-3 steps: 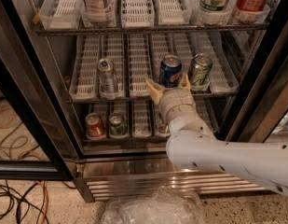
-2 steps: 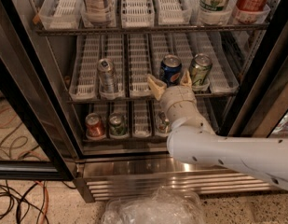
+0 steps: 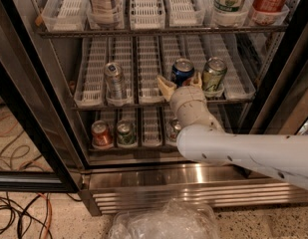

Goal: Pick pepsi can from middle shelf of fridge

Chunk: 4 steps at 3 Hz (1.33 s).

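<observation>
Claw [image 3: 181, 83] edged forward — spread open | pepsi can [image 3: 182, 68] between its fingertips [image 3: 165, 86]

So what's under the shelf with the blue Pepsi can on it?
The bottom shelf, holding a red can, a green can and a third can half covered by the arm. The gripper is open just in front of the pepsi can.

Speckled floor [image 3: 273, 224] carries tangled cables [image 3: 18, 214] at left and crumpled clear plastic [image 3: 163, 224].
</observation>
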Motion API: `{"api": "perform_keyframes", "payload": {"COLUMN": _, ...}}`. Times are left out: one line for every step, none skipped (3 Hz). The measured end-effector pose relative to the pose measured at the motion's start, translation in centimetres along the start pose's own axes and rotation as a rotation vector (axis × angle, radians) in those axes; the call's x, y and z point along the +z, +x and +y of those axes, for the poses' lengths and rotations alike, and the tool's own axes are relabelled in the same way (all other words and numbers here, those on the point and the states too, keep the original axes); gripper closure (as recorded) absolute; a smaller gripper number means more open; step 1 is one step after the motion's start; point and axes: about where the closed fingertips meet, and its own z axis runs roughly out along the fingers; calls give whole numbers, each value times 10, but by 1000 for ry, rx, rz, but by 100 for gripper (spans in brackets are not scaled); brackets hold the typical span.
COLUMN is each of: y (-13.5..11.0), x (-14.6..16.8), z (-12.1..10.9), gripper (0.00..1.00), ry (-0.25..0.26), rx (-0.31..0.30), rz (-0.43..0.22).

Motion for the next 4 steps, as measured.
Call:
{"api": "perform_keyframes", "payload": {"y": 6, "x": 13, "z": 3, "gripper": 46, "ry": 2, "rx": 2, "rz": 4}}
{"api": "perform_keyframes", "payload": {"y": 6, "x": 13, "z": 3, "gripper": 69, "ry": 2, "rx": 2, "rz": 4}}
{"api": "perform_keyframes", "payload": {"y": 6, "x": 13, "z": 3, "gripper": 92, "ry": 2, "rx": 2, "rz": 4}}
{"api": "perform_keyframes", "payload": {"y": -6, "x": 13, "z": 3, "gripper": 100, "ry": -10, "rx": 7, "rz": 13}}
